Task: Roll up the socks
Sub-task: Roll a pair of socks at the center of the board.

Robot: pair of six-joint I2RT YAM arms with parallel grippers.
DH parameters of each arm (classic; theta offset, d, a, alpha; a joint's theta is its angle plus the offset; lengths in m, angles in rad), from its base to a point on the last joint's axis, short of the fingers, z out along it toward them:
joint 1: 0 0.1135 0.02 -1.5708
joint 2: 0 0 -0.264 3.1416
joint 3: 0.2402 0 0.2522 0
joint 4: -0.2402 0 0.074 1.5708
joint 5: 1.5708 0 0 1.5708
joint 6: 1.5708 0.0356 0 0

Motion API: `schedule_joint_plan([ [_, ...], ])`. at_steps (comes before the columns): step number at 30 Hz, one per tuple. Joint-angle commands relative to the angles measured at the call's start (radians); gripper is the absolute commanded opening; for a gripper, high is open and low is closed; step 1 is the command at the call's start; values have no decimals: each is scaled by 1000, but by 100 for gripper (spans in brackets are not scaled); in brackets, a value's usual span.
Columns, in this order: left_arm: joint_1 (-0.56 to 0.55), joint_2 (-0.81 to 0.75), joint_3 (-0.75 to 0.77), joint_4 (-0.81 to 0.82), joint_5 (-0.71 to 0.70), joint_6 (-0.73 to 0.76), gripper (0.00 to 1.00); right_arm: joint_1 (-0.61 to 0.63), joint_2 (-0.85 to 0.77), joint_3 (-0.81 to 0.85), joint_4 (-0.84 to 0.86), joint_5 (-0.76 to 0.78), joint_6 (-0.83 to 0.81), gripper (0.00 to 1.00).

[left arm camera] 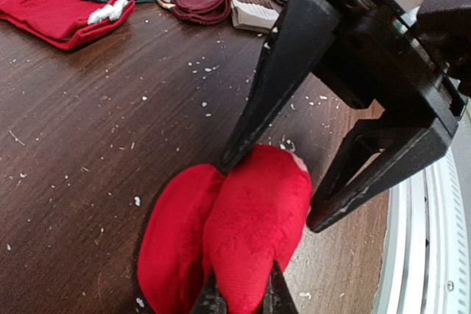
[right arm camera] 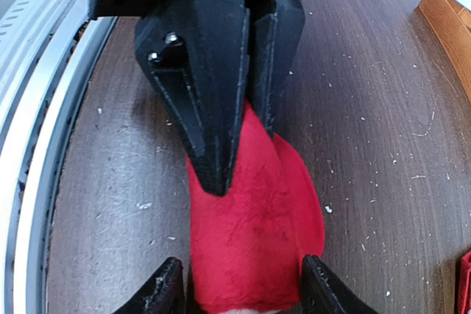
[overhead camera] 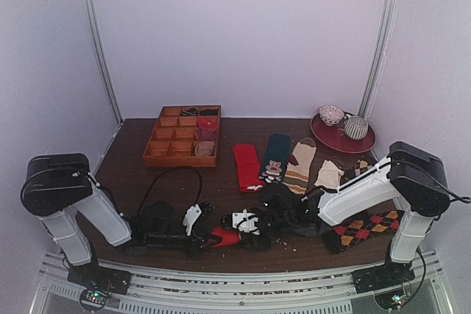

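Desk (overhead camera: 132, 145): dark brown wood grain, scattered with fine white specks (left arm camera: 200, 70). Plain white walls (overhead camera: 235, 34) on three sides, two metal posts (overhead camera: 99, 42) in the rear corners. Aluminium rail (overhead camera: 221, 279) along near edge. Light even.

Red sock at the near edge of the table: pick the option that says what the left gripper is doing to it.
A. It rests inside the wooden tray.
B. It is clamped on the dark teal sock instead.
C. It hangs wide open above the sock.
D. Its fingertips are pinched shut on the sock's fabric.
D: in the left wrist view, the left gripper has its two fingertips closed tight on the bunched fabric of the red sock.
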Motion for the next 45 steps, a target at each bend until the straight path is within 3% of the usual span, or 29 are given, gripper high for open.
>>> schedule_joint_plan([
  [1, -4, 64, -31, -299, 24, -2, 0, 6, 37, 40, 4, 38, 11, 52],
  [16, -4, 63, -18, -308, 9, 12, 0, 8, 105, 84, -87, -16, 52, 27],
  [18, -4, 26, -26, -302, -9, 23, 21, 8, 107, 89, -110, -8, 49, 26],
  [20, -4, -35, -36, -308, -26, 52, 34, 8, 101, 84, -125, -4, 39, 26],
  [21, -5, -76, -43, -312, -29, 71, 45, 8, 96, 83, -134, -4, 35, 26],
  [23, -6, -170, -56, -329, -42, 120, 81, 8, 90, 83, -153, -3, 22, 26],
  [24, -7, -244, -63, -337, -46, 149, 93, 9, 89, 84, -164, -1, 15, 25],
  [25, -8, -295, -69, -348, -54, 175, 98, 8, 89, 89, -176, 3, 8, 25],
  [28, -7, -431, -76, -376, -102, 249, 98, 8, 93, 102, -203, 9, -11, 26],
  [31, 16, -467, -56, -376, -78, 309, 98, 9, 98, 112, -224, 17, -26, 26],
  [35, 115, -351, 13, -373, 103, 334, 98, 8, 100, 120, -234, 22, -31, 26],
  [41, 150, -187, 96, -394, 234, 361, 94, 10, 94, 109, -237, 44, -42, 26],
  [45, 156, -170, 116, -357, 352, 335, 90, 10, 96, 112, -247, 56, -46, 26],
])
